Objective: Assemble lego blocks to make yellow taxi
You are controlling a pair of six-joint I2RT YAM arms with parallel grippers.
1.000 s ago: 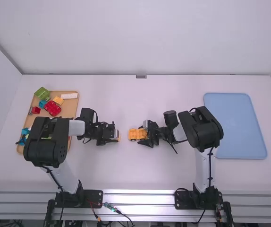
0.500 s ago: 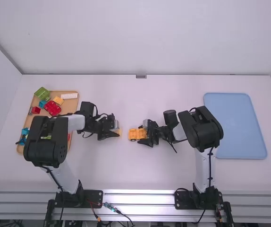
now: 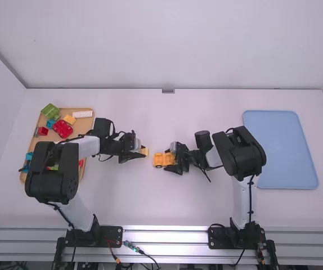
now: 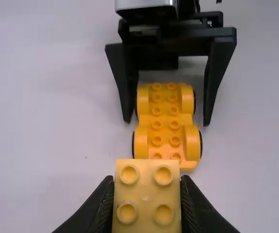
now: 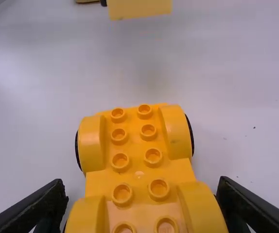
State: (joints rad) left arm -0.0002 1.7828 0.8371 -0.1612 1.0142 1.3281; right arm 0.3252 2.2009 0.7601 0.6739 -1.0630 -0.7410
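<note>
Facing each other in the high view, the left gripper (image 3: pixel 140 152) clamps a yellow block (image 3: pixel 144 151); the right gripper (image 3: pixel 170 160) straddles the wheeled base (image 3: pixel 159 160). Left wrist view: block pinched firmly, the straddling fingers (image 4: pixel 208 97) spread. Right wrist view: base between parted fingers.

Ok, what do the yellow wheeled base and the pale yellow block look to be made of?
The wheeled base: hard moulded plastic, satin to slightly glossy, judging by its crisp hollow studs and soft sheen.

The pale yellow block: probably similar plastic, smoother-looking, with even colour and neat round studs; its exact finish is uncertain.
</note>
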